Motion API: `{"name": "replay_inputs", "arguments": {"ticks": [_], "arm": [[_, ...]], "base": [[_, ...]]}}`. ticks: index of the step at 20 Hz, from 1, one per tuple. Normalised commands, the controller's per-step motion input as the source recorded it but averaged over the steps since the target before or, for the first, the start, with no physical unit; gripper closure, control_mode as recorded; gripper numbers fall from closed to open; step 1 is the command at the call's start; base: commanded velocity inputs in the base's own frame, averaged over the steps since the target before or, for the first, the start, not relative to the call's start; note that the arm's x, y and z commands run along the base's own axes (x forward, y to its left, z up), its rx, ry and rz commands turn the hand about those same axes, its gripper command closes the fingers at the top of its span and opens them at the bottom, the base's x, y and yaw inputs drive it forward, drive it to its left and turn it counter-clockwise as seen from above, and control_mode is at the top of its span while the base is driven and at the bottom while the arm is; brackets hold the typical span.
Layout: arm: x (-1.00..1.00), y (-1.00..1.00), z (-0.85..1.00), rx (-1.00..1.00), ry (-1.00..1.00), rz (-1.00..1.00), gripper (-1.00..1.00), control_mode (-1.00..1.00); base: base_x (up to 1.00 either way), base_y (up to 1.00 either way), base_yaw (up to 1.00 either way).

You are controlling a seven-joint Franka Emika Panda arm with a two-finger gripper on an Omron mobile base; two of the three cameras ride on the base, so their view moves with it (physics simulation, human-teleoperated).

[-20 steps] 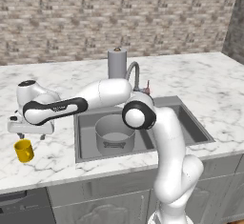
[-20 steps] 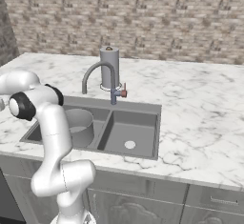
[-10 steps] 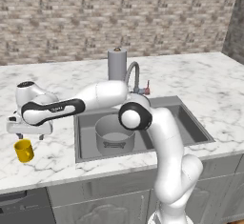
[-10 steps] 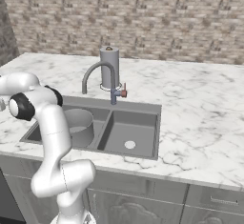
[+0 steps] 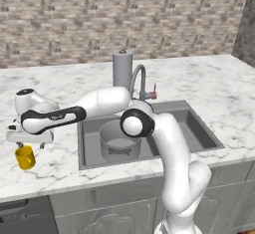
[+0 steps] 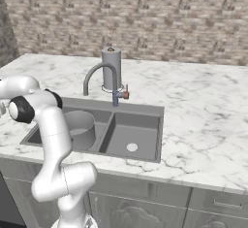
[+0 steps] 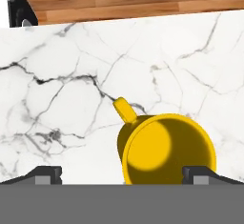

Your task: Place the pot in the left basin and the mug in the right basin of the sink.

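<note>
The wide grey metal pot (image 5: 119, 141) already sits in the left basin (image 5: 92, 143); gripper (image 5: 29, 145) hovers spread over the small yellow mug (image 5: 24, 157) on the near-left counter, ready to grasp.

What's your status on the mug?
Hand open above yellow mug, not gripping. Pot in left basin. Nothing blocking.

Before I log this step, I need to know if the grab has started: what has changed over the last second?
Little. The arm has eased its hand slightly lower over the mug, which stands on the counter left of the sink. The gripper is open, jaws either side of the mug's rim, nothing taken hold of. Unmoved: the mug, and the pot in the left basin; the right basin holds nothing.
</note>
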Motion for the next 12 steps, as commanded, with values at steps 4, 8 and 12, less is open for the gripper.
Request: {"name": "replay_inputs", "arguments": {"ticks": [4, 8, 12], "arm": [[0.05, 0.04, -0.09, 0.0, 0.0, 0.0, -1.0, -1.0], [0.03, 0.0, -0.04, 0.0, 0.0, 0.0, -1.0, -1.0], [0.0, 0.0, -0.02, 0.0, 0.0, 0.0, -1.0, -1.0]], "base": [[0.0, 0.0, 0.0], [0.0, 0.0, 0.0], [0.0, 0.0, 0.0]]}}
